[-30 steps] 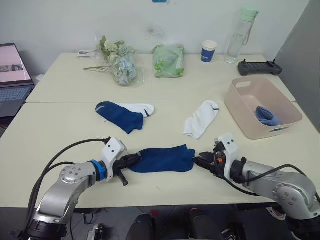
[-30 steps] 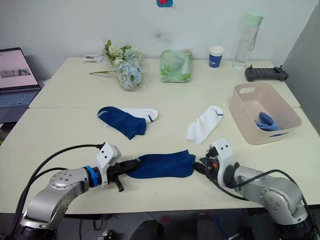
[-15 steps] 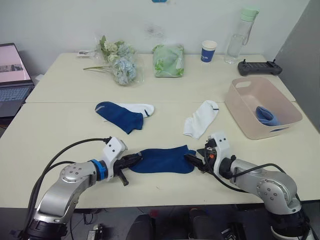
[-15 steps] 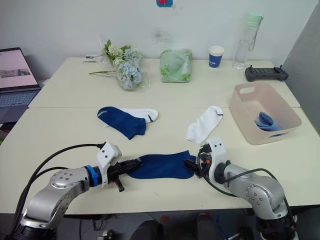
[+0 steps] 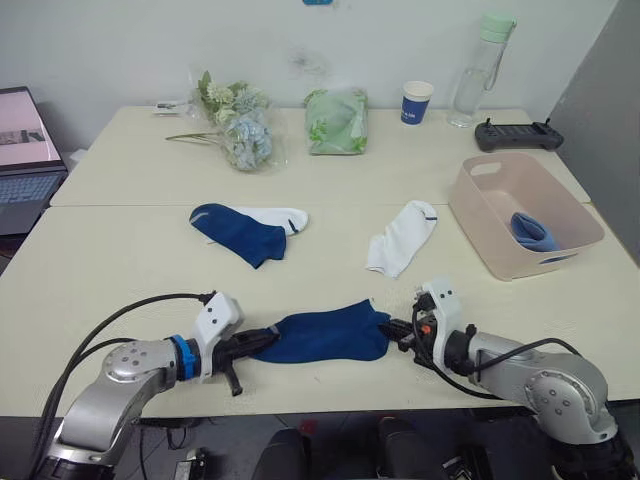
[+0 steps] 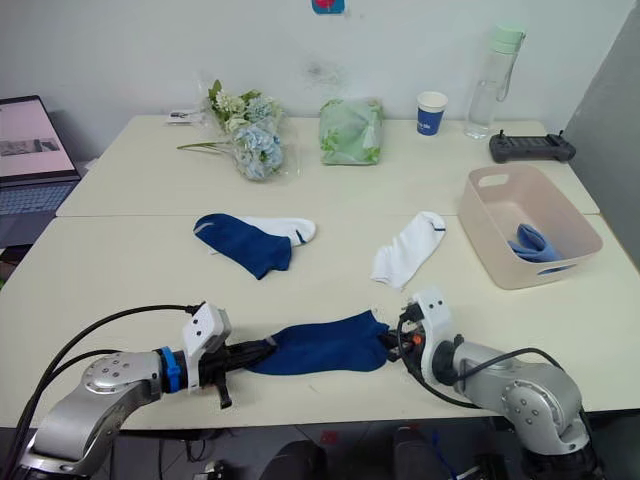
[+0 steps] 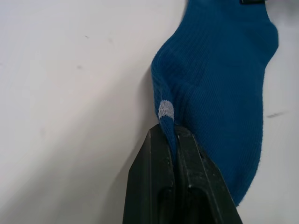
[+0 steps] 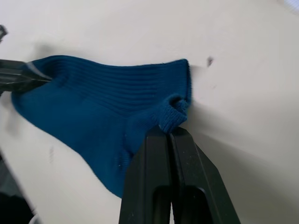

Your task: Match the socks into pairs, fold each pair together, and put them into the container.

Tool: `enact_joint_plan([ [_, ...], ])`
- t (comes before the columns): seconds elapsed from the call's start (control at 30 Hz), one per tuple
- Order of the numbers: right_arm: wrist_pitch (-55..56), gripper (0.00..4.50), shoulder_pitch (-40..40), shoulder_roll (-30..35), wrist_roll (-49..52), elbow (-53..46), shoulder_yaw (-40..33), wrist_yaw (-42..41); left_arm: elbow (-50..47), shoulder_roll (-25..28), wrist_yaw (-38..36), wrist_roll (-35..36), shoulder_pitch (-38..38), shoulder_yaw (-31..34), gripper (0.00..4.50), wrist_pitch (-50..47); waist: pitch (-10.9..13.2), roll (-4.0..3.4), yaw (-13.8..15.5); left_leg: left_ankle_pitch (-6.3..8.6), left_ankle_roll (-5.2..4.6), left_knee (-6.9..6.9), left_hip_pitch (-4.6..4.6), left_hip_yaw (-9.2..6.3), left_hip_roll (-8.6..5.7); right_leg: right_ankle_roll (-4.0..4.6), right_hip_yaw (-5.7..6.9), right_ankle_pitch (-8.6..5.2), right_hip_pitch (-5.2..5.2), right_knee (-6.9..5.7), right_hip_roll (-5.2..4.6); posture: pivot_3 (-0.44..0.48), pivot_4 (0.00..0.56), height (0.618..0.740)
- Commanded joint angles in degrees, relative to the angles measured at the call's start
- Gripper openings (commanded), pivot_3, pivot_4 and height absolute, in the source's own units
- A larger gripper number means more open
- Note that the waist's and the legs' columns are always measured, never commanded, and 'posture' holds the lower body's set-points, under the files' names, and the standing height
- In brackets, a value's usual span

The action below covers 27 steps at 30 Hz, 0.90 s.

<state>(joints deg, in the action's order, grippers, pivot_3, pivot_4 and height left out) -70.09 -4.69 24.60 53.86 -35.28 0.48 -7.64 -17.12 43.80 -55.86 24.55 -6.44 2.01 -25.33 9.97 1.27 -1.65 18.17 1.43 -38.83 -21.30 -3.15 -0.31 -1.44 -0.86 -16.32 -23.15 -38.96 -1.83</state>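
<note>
A navy sock [image 5: 325, 335] lies stretched along the table's front edge between my two grippers. My left gripper [image 5: 262, 340] is shut on its left end, and the left wrist view shows the black fingers [image 7: 161, 140] pinching the fabric. My right gripper [image 5: 392, 328] is shut on its right end, the cuff [image 8: 173, 112] bunched at the fingertips. A second navy sock [image 5: 240, 232] lies mid-table over a white sock [image 5: 278, 216]. Another white sock [image 5: 403, 238] lies right of centre. The pink container [image 5: 470, 215] stands at the right with a light blue sock [image 5: 533, 230] inside.
Along the back of the table are a flower bunch [image 5: 238, 125], a green bag [image 5: 336, 120], a blue paper cup [image 5: 418, 101], a clear bottle [image 5: 478, 68] and a black controller [image 5: 518, 134]. A laptop [image 5: 25, 150] stands at the far left.
My right gripper moved in to the sock's right end and shut on it. The left arm drew back and left, and the sock still lies on the table between both grippers.
</note>
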Motion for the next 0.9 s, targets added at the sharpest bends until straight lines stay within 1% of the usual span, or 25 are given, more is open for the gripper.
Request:
enact_joint_plan([
  [0.03, -2.7, 0.03, 2.2, 1.1, 6.0, -4.9, -3.3, -0.6, -1.4, 2.2, -2.8, 1.8, -1.5, 1.8, 0.00, -0.7, 0.0, 0.00, 0.0, 0.00, 0.00, 0.00, 0.00, -0.01, 0.00, 0.00, 0.00, 0.00, 0.00, -0.01, 0.00, 0.000, 0.150, 0.740],
  [0.17, -4.1, 0.03, 4.1, 2.2, 7.7, -5.9, -2.9, -0.1, 0.5, 2.0, -2.7, 0.0, -2.8, 0.9, 0.00, 1.3, 0.0, 0.00, 0.0, 0.00, 0.00, 0.00, 0.08, 0.01, -0.01, 0.00, -0.01, 0.00, 0.06, -0.01, 0.00, 0.000, 0.150, 0.740],
  [0.33, -3.7, 0.03, 3.2, 1.7, 5.5, -4.2, -1.0, 1.1, 3.5, -0.4, -0.3, -2.7, -1.8, -0.1, 0.00, 4.7, 0.0, -0.04, 0.0, 0.00, -0.01, 0.02, 0.25, 0.03, 0.00, 0.00, -0.01, 0.00, 0.21, -0.01, 0.02, 0.000, 0.150, 0.740],
  [0.37, -3.3, 0.23, 3.1, 2.2, 4.2, -4.0, -0.7, 1.1, 4.4, -0.3, -0.9, -2.5, -1.9, 0.3, 0.00, 5.1, 0.0, -0.04, 0.0, 0.00, -0.01, 0.03, 0.31, 0.03, -0.01, 0.00, -0.02, -0.01, 0.29, 0.01, 0.01, 0.000, 0.150, 0.740],
  [0.43, -3.0, 0.71, 3.1, 3.6, 2.9, -3.8, -1.0, 0.5, 5.9, 0.1, -2.1, -1.5, -2.9, 1.9, 0.47, 5.5, 0.0, -0.04, 0.0, 0.00, -0.01, 0.03, 0.38, 0.00, -0.01, 0.00, 0.00, -0.01, 0.38, 0.03, 0.01, 0.000, 0.150, 0.740],
  [0.47, -3.0, 0.98, 3.1, 4.4, 2.8, -4.0, -1.2, -0.2, 6.4, 0.5, -2.7, -1.2, -3.6, 2.8, 0.64, 6.0, 0.0, -0.06, 0.0, 0.01, -0.01, 0.03, 0.42, 0.00, -0.01, 0.00, 0.01, -0.01, 0.42, 0.03, 0.01, 0.000, 0.150, 0.740],
  [0.5, -3.2, 1.29, 2.9, 4.8, 3.1, -4.0, -1.7, -0.7, 6.7, 0.6, -2.6, -0.9, -4.1, 3.6, 0.93, 6.5, 0.0, -0.05, 0.0, 0.01, -0.01, 0.03, 0.43, 0.01, -0.01, 0.00, 0.00, -0.01, 0.44, 0.04, 0.01, 0.000, 0.150, 0.740],
  [0.53, -3.2, 1.67, 2.8, 5.1, 3.3, -4.0, -2.0, -1.0, 6.9, 0.7, -2.6, -0.9, -4.4, 4.1, 1.24, 6.8, 0.0, -0.05, -0.1, 0.01, -0.01, 0.03, 0.45, 0.01, -0.01, 0.00, 0.00, -0.01, 0.45, 0.04, 0.01, 0.000, 0.150, 0.740],
  [0.63, -2.7, 2.62, 1.5, 5.5, 4.0, -4.3, -3.4, -1.4, 6.6, 0.7, -2.3, 0.3, -5.5, 6.8, 2.08, 6.9, 0.0, -0.06, -0.1, 0.01, -0.01, 0.05, 0.51, -0.02, 0.06, 0.00, 0.02, -0.02, 0.50, 0.04, 0.08, 0.000, 0.150, 0.740],
  [0.73, -1.2, 3.70, 0.2, 7.5, 3.7, -5.9, -4.4, -3.0, 5.3, 0.6, -1.9, 3.0, -6.2, 10.7, 2.99, 6.0, 0.0, -0.07, -0.1, 0.01, -0.01, 0.05, 0.51, -0.04, 0.09, 0.01, 0.02, -0.02, 0.50, 0.03, 0.12, 0.000, 0.150, 0.740],
  [0.8, 1.5, 4.43, -1.2, 10.3, 1.3, -7.6, -4.2, -4.8, 4.0, 0.6, -1.6, 5.1, -6.4, 13.7, 3.64, 4.7, 0.0, -0.08, -0.1, 0.01, -0.01, 0.05, 0.49, -0.08, 0.09, 0.01, 0.06, -0.02, 0.49, 0.04, 0.12, 0.000, 0.150, 0.740],
  [0.87, 3.7, 4.50, -3.3, 12.0, 0.4, -8.8, -4.5, -6.5, 2.7, 1.0, -1.5, 6.3, -6.6, 16.1, 4.26, 3.8, 0.0, -0.08, 0.0, 0.01, -0.01, 0.06, 0.43, -0.07, 0.08, 0.01, 0.05, -0.02, 0.45, 0.08, 0.11, 0.000, 0.150, 0.740],
  [0.9, 5.2, 4.50, -4.5, 12.8, -1.0, -9.2, -4.0, -7.1, 2.2, 0.9, -1.1, 6.9, -6.4, 17.3, 4.47, 3.1, 0.0, -0.07, 0.0, 0.01, -0.01, 0.06, 0.43, -0.07, 0.07, 0.00, 0.05, -0.02, 0.47, 0.10, 0.11, 0.000, 0.150, 0.740],
])
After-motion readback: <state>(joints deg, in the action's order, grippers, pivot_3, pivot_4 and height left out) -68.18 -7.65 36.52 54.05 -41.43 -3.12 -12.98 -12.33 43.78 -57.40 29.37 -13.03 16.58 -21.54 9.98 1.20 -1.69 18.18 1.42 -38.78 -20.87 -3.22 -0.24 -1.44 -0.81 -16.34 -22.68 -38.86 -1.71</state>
